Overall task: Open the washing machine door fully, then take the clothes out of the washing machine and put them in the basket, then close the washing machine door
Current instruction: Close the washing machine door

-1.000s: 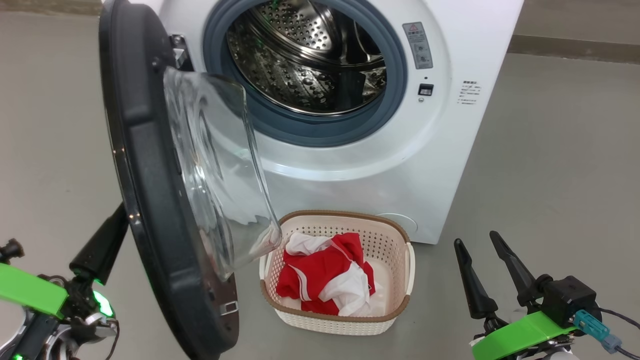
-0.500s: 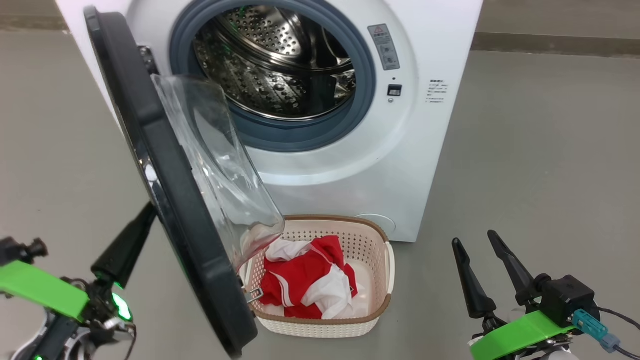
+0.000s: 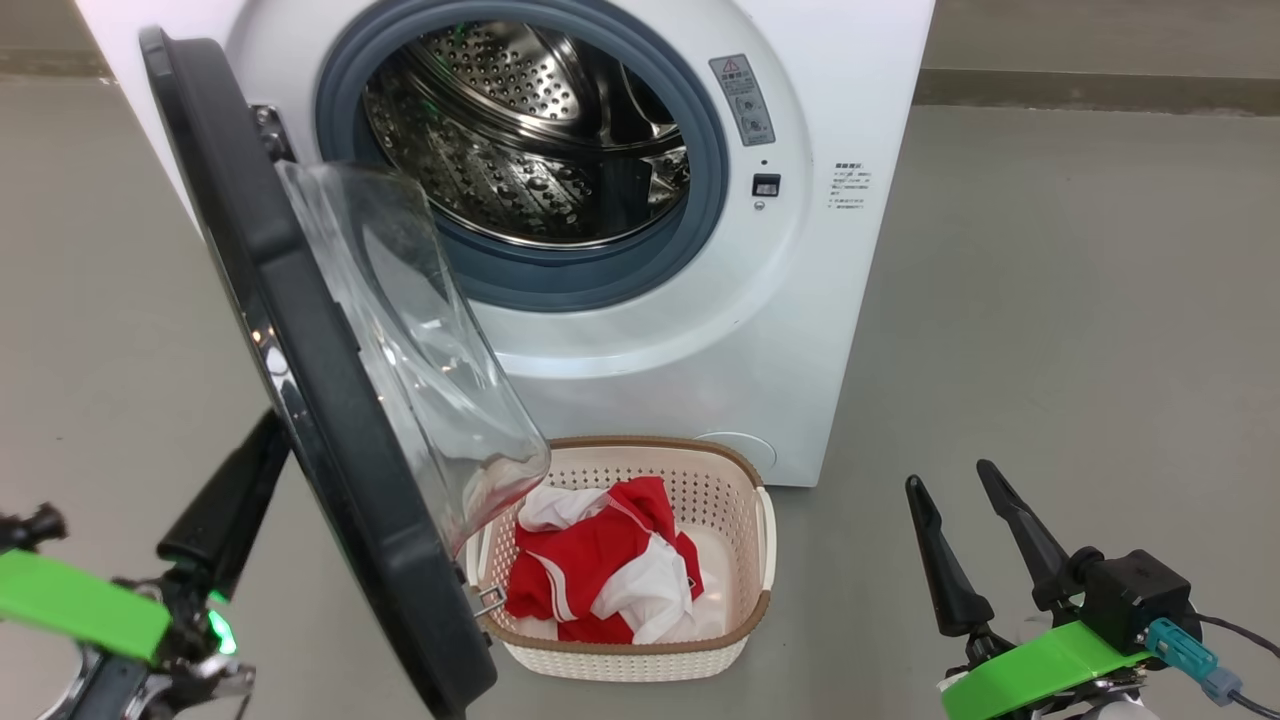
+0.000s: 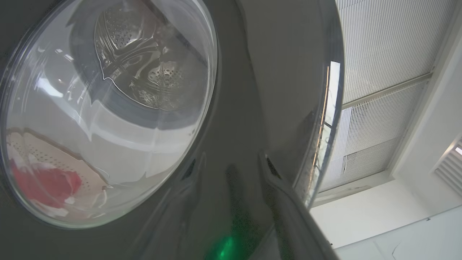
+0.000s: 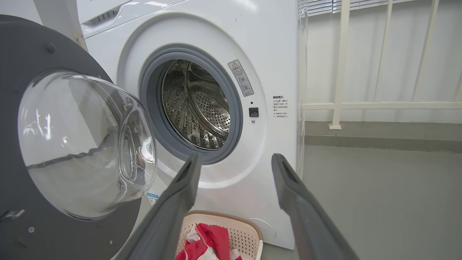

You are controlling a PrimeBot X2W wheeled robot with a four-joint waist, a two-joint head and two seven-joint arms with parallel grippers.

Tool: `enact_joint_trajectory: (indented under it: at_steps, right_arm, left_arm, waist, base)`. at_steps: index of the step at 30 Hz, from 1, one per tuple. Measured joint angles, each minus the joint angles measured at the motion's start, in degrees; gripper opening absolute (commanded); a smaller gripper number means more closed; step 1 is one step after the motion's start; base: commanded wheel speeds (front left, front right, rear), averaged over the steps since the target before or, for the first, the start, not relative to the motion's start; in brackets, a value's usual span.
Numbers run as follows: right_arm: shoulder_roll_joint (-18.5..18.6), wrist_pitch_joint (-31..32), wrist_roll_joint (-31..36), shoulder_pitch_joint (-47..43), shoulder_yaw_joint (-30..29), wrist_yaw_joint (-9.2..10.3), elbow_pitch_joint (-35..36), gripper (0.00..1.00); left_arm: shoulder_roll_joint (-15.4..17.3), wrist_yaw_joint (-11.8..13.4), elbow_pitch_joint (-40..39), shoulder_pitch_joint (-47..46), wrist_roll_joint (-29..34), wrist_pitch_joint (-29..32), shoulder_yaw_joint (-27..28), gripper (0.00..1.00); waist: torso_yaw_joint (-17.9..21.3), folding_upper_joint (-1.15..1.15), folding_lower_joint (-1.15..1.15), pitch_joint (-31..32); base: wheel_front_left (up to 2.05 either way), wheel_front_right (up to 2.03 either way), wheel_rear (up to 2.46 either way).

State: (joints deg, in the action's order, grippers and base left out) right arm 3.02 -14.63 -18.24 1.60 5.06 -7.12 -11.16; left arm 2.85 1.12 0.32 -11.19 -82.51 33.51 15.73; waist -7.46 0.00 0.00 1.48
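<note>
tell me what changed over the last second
The washing machine door has swung a bit toward shut, its lower edge now overlapping the left rim of the basket, with the left gripper behind it. The head view shifted too. The clothes, basket and open right gripper stayed put.

Smooth grey floor (image 3: 1050, 350), seen from the head view looking forward and down. A big white front-loading washing machine (image 3: 800, 380) stands on it at twelve o'clock, with its base flat on the floor. A small cream-white perforated basket (image 3: 620, 660) with a brown rim sits on the floor at six o'clock from the machine's round opening, just in front of its lower front panel. Whether the two touch cannot be told. At one o'clock, past the machine's right side, a darker raised strip (image 3: 1090, 92) runs along the floor's far edge.
</note>
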Motion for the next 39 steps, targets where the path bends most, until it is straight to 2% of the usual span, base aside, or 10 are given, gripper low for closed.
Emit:
enact_joint_trajectory:
  at_steps: [4,7,13,16,20,23,25,29,36,39]
  right_arm:
    - [0.00,0.00,0.00,-0.03,-0.03,-0.01,0.13,1.00]
    - [0.00,0.00,0.00,-0.03,0.01,-0.01,0.16,1.00]
    - [-0.01,0.00,0.02,-0.02,0.57,0.00,0.24,1.00]
    - [-0.01,0.00,0.02,-0.02,0.93,-0.01,0.25,1.00]
    - [0.00,0.00,0.02,-0.02,1.00,-0.01,0.25,1.00]
    - [0.01,0.00,0.02,-0.02,1.04,-0.01,0.27,1.00]
    - [0.01,0.00,0.02,-0.02,1.04,-0.01,0.31,1.00]
    - [0.01,0.00,0.02,-0.02,1.02,-0.01,0.42,1.00]
    - [0.02,0.00,0.02,0.00,1.08,-0.01,0.47,1.00]
    - [0.02,0.00,0.02,0.01,1.13,-0.01,0.47,1.00]
  left_arm:
    - [1.42,-5.31,-0.44,1.25,7.30,-6.34,0.24,1.00]
    - [2.55,-7.21,-0.48,1.97,14.29,-12.78,0.01,1.00]
    - [9.65,-8.21,1.04,4.80,36.37,-29.89,-7.48,1.00]
    - [10.74,-8.22,2.35,5.62,40.29,-37.78,-12.21,1.00]
    - [12.82,-8.26,5.99,6.86,47.43,-45.64,-15.44,1.00]
    - [12.99,-7.93,8.70,7.76,53.35,-47.51,-15.83,1.00]
    - [12.61,-6.79,9.87,7.76,56.17,-47.81,-15.66,1.00]
    - [10.96,-6.17,10.06,7.78,61.39,-47.82,-13.90,1.00]
    - [8.28,-6.26,9.98,9.65,67.38,-47.82,-11.37,1.00]
    - [6.33,-6.71,9.78,10.07,68.07,-47.82,-9.27,1.00]
  waist:
    - [-0.51,0.00,0.00,0.04]
    - [-0.89,0.00,0.00,0.03]
    - [-1.32,0.00,0.00,-0.17]
    - [-1.32,0.00,0.00,-0.18]
    - [-1.10,0.00,0.00,-0.22]
    - [-0.90,0.00,0.00,-0.23]
    - [-0.81,0.00,0.00,-0.21]
    - [-0.81,0.00,0.00,-0.26]
    - [-0.82,0.00,0.00,-0.50]
    - [-0.81,0.00,0.00,-0.60]
  base:
    - [0.00,0.00,0.00]
    - [0.00,0.00,0.00]
    - [0.00,0.00,0.00]
    - [0.00,0.00,0.00]
    - [0.00,0.00,0.00]
    - [0.00,0.00,0.00]
    - [0.00,0.00,0.00]
    - [0.00,0.00,0.00]
    - [0.00,0.00,0.00]
    - [0.00,0.00,0.00]
